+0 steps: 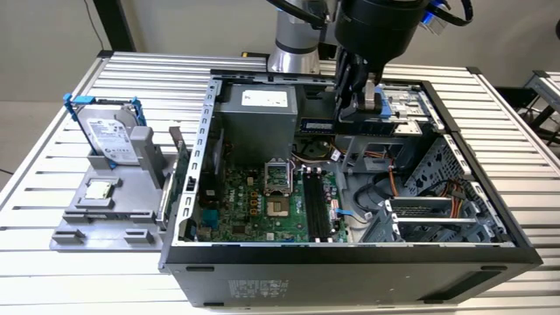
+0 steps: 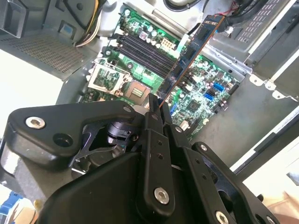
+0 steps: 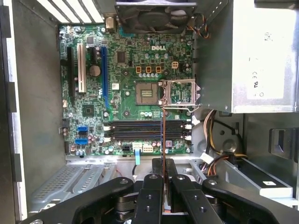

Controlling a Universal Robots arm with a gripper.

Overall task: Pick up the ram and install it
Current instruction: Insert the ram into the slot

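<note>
While the case (image 1: pixel 350 282) lies open on the tabletop (image 1: pixel 88 279), its board (image 3: pixel 121 93) exposed, the gripper (image 2: pixel 154 105) hangs over it with jaws clamped on the ram (image 2: pixel 187 58). Pickup looks done; the ram is held clear above the empty slots (image 3: pixel 140 128) by the board's edge, not yet seated.

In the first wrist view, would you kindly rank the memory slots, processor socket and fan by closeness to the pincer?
1. memory slots, just beyond the pincer, which grips the ram.
2. processor socket, mid-board.
3. fan, at the far case wall.
</note>
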